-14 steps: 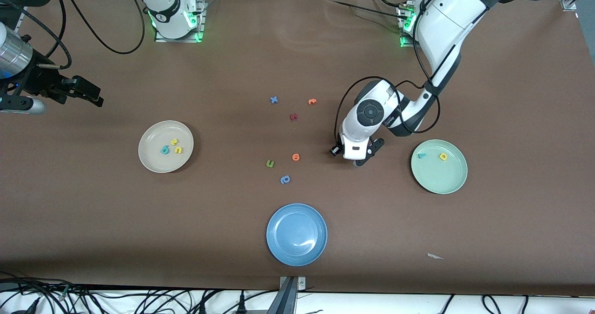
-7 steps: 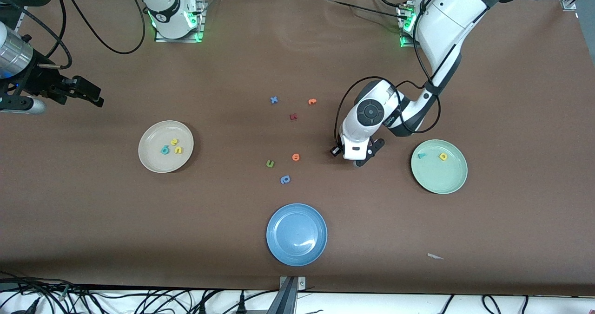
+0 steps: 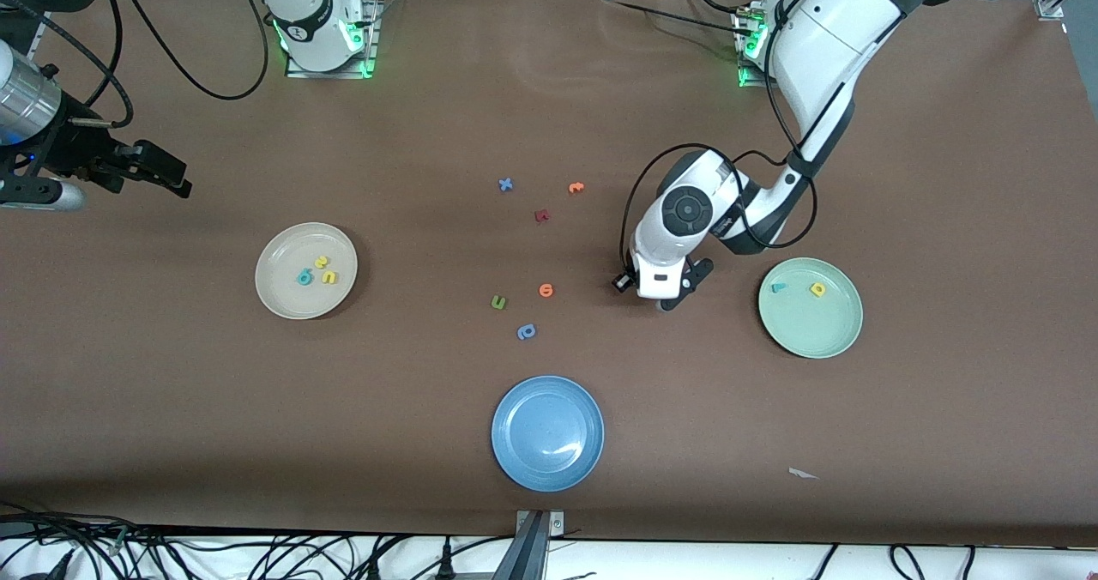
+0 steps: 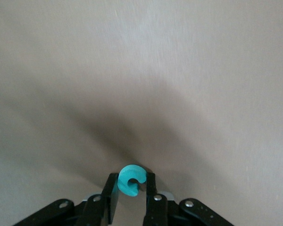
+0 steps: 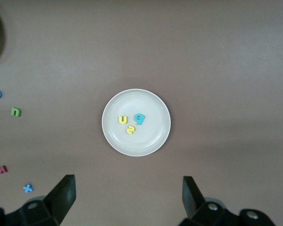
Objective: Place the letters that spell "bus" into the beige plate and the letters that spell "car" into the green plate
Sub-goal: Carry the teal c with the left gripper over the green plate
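Down at the table, at about nine o'clock from the green plate (image 3: pixel 810 307), the left gripper (image 3: pixel 662 303) has its two fingers (image 4: pixel 114 197) squeezed onto the teal "c" (image 4: pixel 132 179). Only the edges of this tiny foam letter are pinched, so it could pop out or twist when the arm lifts. If it falls, it might land on the table and not in the plate. It could also drop early if the arm moves too fast.

The left arm reaches out from its base at the top of the front view and bends down, so its wrist points straight at the table.

Inside the green plate lie the teal "r" (image 3: pixel 778 287) and the yellow "a" (image 3: pixel 817 289), with the "a" at three o'clock from the "r". The beige plate (image 3: pixel 306 270) already has the teal "b" (image 3: pixel 304 277), the yellow "u" (image 3: pixel 328 278) and the yellow "s" (image 3: pixel 322 262).

The right gripper (image 5: pixel 127 197) waits high over the beige plate, spread wide and holding nothing.
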Action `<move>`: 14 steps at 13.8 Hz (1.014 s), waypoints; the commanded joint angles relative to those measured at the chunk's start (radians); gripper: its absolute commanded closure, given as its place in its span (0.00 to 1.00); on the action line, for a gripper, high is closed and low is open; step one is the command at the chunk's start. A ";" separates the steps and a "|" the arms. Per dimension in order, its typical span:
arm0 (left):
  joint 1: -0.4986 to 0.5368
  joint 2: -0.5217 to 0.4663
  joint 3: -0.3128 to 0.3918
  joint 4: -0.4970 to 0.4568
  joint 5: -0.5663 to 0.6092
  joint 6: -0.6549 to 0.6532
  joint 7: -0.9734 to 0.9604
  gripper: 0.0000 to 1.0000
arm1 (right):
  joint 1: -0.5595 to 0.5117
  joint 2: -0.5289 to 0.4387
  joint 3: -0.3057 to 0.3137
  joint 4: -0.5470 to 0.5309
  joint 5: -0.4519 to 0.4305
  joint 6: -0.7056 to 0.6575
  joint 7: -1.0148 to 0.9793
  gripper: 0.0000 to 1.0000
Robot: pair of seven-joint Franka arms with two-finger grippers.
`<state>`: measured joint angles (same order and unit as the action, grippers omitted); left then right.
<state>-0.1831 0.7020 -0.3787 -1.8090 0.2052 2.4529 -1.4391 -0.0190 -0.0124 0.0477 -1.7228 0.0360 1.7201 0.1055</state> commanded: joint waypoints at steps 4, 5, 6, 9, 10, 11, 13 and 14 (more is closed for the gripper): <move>0.149 -0.085 -0.031 0.022 -0.006 -0.199 0.240 0.83 | -0.015 0.002 0.012 0.011 0.019 -0.007 -0.001 0.00; 0.192 -0.104 -0.043 0.029 -0.027 -0.245 0.314 0.83 | -0.016 0.002 0.012 0.011 0.019 -0.007 -0.001 0.00; 0.227 -0.117 -0.052 0.036 -0.036 -0.306 0.389 0.83 | -0.015 0.002 0.011 0.011 0.019 -0.007 -0.001 0.00; 0.315 -0.125 -0.051 0.056 -0.029 -0.399 0.589 0.83 | -0.015 0.003 0.011 0.011 0.019 -0.007 -0.001 0.00; 0.355 -0.125 -0.051 0.056 -0.024 -0.402 0.662 0.83 | -0.015 0.003 0.011 0.011 0.019 -0.007 -0.001 0.00; 0.388 -0.125 -0.048 0.053 -0.021 -0.402 0.728 0.83 | -0.016 0.003 0.011 0.011 0.019 -0.007 -0.001 0.00; 0.433 -0.116 -0.040 0.043 0.025 -0.402 0.818 0.82 | -0.015 0.003 0.011 0.011 0.019 -0.007 -0.001 0.00; 0.454 -0.107 -0.042 0.037 0.069 -0.402 0.835 0.81 | -0.015 0.003 0.011 0.011 0.019 -0.007 -0.001 0.00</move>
<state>0.2374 0.5883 -0.4100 -1.7586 0.2165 2.0617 -0.6655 -0.0198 -0.0113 0.0478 -1.7227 0.0364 1.7200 0.1055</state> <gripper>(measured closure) 0.722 0.000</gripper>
